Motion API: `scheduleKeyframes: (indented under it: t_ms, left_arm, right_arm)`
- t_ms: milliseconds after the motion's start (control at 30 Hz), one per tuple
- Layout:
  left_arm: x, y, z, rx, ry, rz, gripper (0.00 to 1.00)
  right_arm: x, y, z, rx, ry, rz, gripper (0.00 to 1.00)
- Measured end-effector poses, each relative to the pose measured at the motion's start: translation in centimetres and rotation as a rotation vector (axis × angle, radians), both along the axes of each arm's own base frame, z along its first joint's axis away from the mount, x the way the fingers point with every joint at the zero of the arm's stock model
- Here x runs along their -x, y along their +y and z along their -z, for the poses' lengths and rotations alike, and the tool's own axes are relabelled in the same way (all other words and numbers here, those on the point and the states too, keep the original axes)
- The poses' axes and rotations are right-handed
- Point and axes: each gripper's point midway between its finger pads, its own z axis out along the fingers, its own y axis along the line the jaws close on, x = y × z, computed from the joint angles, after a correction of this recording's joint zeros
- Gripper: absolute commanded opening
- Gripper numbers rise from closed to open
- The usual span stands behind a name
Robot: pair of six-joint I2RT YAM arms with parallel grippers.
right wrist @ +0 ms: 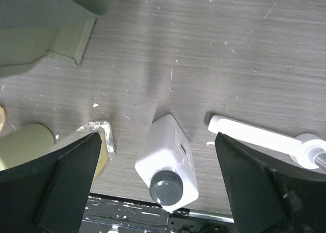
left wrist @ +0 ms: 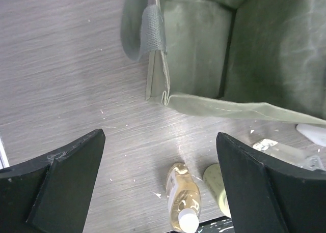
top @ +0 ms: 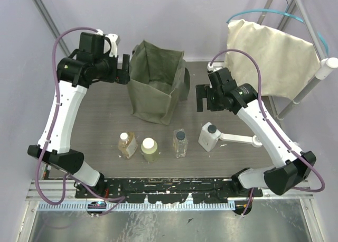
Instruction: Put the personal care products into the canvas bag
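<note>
0 of 4 done: the bottles (top: 180,143) stand along the surface's (top: 100,126) near edge, outside the canvas bag (top: 153,94); left end effector (top: 125,68) and right end effector (top: 200,97) gape apart, empty.

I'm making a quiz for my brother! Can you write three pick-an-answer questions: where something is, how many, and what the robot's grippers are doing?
1. Where stands the white plastic bottle with a dark cap? A) right end of the bottle row B) left end C) middle
2. How many small bottles stand before the olive-green canvas bag? A) two B) three C) four
3. Left gripper and right gripper are: A) both open B) both shut C) holding bottles
1 A, no bottle stands right of it; 2 C, amber, yellow-green, clear, white; 3 A, fingers stand wide apart.
</note>
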Motion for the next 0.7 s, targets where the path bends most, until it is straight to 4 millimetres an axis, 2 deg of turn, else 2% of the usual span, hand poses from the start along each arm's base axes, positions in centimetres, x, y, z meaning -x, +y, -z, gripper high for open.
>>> scheduleKeyframes:
  t_ms: [100,200,467,700]
  left_arm:
    - [-0.9,0.0,2.3,-0.014,0.024,0.011,0.98]
    - [-2.2,-0.2,3.8,-0.010,0.022,0.021,0.98]
    - [-5.5,-0.4,5.6,0.007,-0.025,0.001,0.98]
    - [-7.5,0.0,7.1,0.043,-0.038,-0.045,0.98]
  right_arm:
    - [1.0,-0.6,0.7,0.012,0.017,0.003,1.00]
    - [1.7,-1.1,1.1,0.019,0.017,0.007,1.00]
    - [3.4,-2.2,4.6,0.069,0.095,0.015,1.00]
    - [4.4,-2.5,6.4,0.082,0.147,0.019,1.00]
